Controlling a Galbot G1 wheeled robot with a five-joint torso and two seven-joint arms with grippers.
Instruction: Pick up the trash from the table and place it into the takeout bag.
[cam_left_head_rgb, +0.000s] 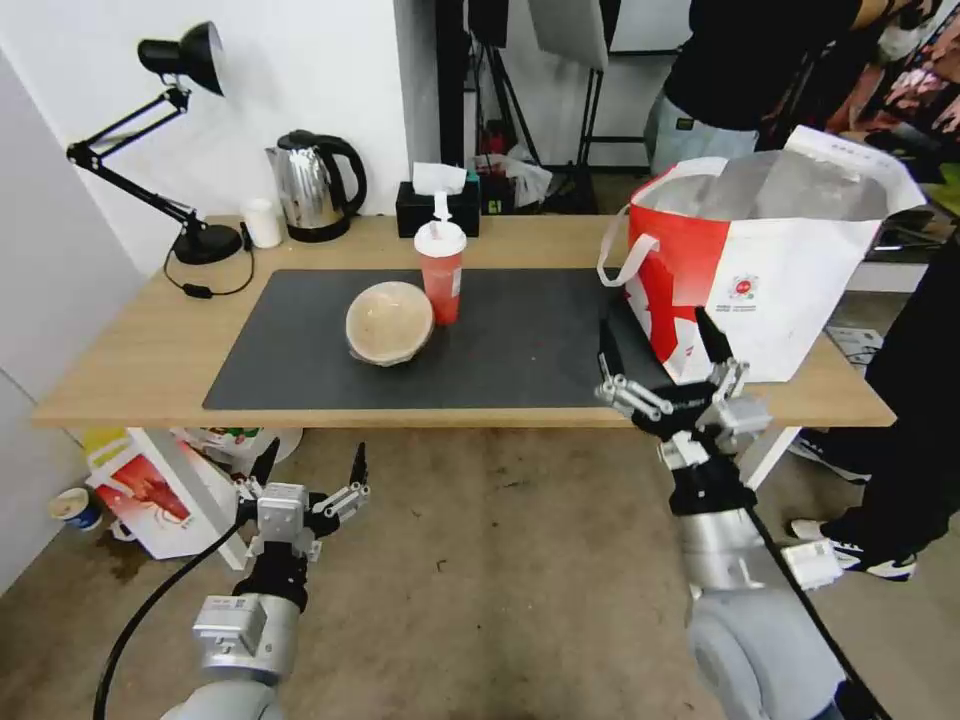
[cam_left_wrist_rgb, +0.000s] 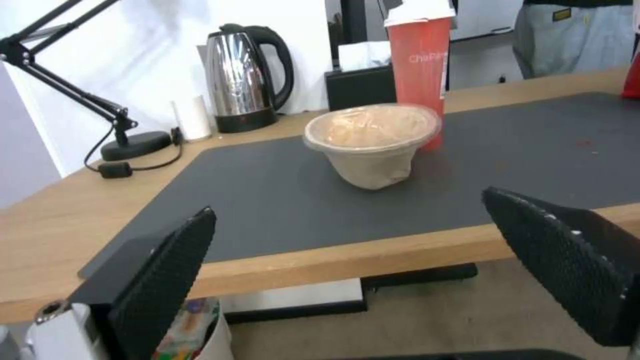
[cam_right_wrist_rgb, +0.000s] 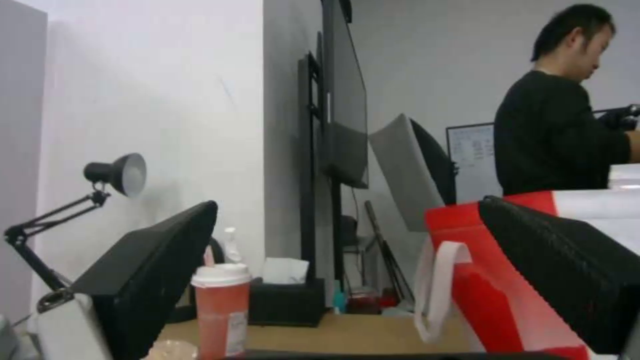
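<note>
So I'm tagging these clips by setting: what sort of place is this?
Probably an office or lab workspace, not a home. The wooden table carries a desk lamp, an electric kettle and a tissue box, while a mounted screen and whiteboard stand behind.

Wood table (cam_left_head_rgb: 150, 340) — dark grey mat (cam_left_head_rgb: 520, 345)

An office or studio workroom: a wood-topped counter (cam_left_head_rgb: 150, 340) against a white wall carries a black desk lamp (cam_left_head_rgb: 165, 140) and, beside it, an electric kettle (cam_left_head_rgb: 315, 185), with a large dark screen on a stand (cam_right_wrist_rgb: 343, 110) and bare concrete floor (cam_left_head_rgb: 500, 560) nearby.
</note>
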